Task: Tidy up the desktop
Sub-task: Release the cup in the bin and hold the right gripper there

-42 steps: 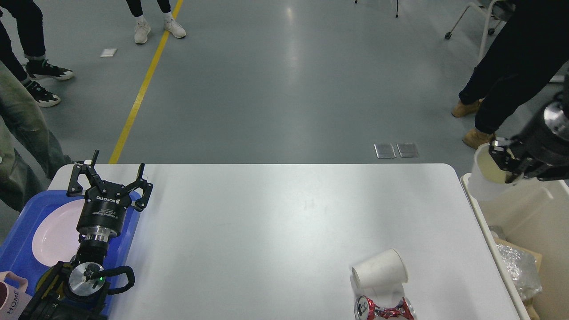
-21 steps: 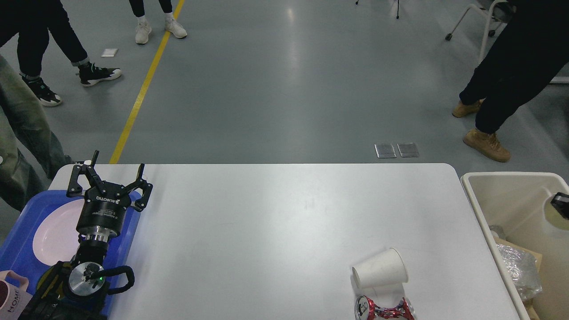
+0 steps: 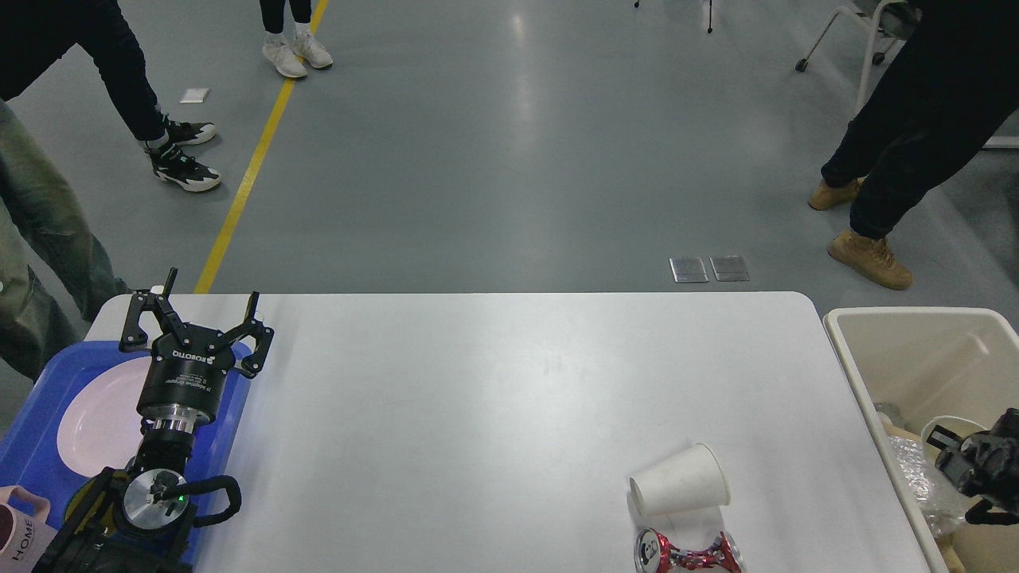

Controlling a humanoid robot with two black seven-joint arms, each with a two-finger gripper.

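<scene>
Where "ROBOTIQ" marks its body, left hand (image 3: pixel 197 321) gapes empty; right hand's (image 3: pixel 981 469) grip unclear.

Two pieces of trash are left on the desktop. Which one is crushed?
The red can at the near edge of the desktop is pinched at its middle; the white paper cup just behind it lies tipped over but keeps its shape.

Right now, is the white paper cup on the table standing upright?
No, the white paper cup lies on its side on the desktop, just above the crushed red can.
</scene>
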